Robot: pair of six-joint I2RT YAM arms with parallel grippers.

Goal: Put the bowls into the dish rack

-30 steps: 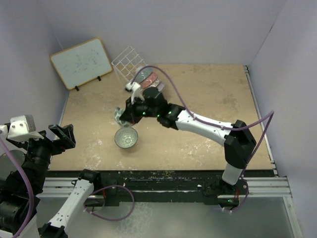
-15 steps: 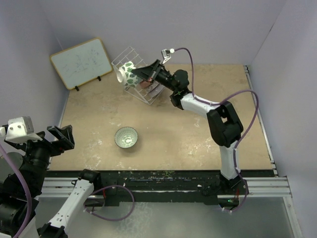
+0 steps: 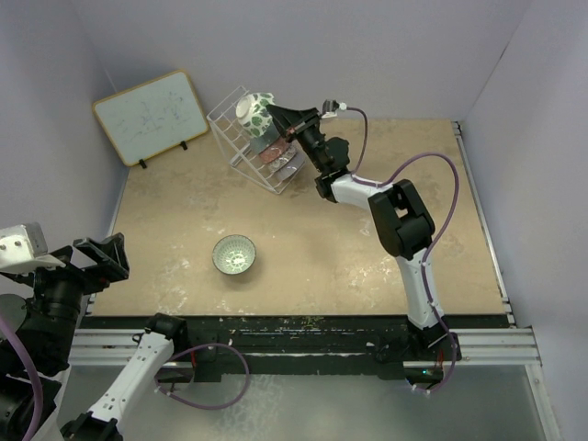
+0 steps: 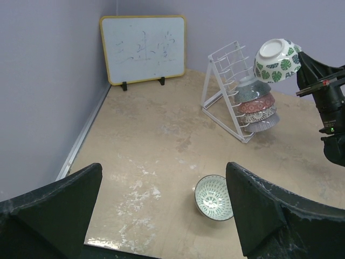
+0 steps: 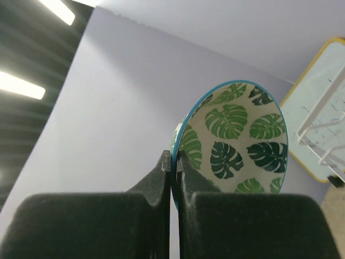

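Since the right arm has swung in the last second from the middle of the table (image 3: 386, 239) out to the dish rack, the load has left the open floor and reached its target. The whiteboard (image 3: 150, 116) leans at the far-left edge, untouched. Just beside it, toward the middle of the far edge, stands the dish rack (image 4: 223, 81), tilted on its angled frame, with four racked bowls (image 4: 257, 105) already resting on edge in a row on its near-right side.

The leaf bowl (image 3: 254, 111) now hangs above the top of the rack, higher than half a second ago, when it sat lower against the wire grid. It is turned on its side with its foot toward the left edge of the table. Whether it touches the wires I cannot tell. One loose bowl (image 3: 234, 254), green-patterned inside, sits upright near the middle of the near edge, where it was a second ago.

The right gripper (image 5: 173, 162) is pinched tight on the leaf bowl's rim, one finger inside and one outside, with almost no gap between them. The left gripper (image 4: 164, 194) hangs off the near-left corner, spread wide and holding nothing.

By my reading, the fifth bowl is about to be slotted in above the others, which would leave only the loose one to fetch.
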